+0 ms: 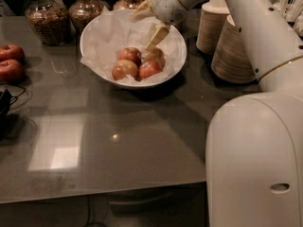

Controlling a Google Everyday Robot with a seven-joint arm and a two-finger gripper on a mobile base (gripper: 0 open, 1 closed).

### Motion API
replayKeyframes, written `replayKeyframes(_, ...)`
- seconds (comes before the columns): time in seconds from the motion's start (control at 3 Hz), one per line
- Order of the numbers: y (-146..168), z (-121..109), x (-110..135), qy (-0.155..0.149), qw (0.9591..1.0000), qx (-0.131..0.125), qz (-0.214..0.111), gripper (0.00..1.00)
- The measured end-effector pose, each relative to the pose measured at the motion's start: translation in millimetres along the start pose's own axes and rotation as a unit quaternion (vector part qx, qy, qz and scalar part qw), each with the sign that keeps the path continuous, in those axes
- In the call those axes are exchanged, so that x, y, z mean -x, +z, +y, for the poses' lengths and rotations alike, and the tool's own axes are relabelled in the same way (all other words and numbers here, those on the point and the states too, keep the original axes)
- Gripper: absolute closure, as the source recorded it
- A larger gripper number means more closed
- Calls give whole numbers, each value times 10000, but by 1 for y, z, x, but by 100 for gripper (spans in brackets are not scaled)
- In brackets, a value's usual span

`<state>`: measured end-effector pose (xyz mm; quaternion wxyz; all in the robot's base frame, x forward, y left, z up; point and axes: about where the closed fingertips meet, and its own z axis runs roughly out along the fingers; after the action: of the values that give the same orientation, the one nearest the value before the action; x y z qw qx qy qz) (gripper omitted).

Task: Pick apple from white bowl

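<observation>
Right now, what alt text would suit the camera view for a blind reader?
The robot's gripper hangs inside a paper-lined white bowl, close over one apple among four. The bowl sits on a grey table, with stacked tan bowls beside it.
</observation>
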<state>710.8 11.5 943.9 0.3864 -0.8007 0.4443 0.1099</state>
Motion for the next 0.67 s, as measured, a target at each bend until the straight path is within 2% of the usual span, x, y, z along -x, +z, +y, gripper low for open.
replayKeyframes(0.33, -6, -5, -2, -85, 9998, 37, 160, 65)
replayKeyframes(0.67, -14, -7, -3, -164, 9994, 72, 309, 65)
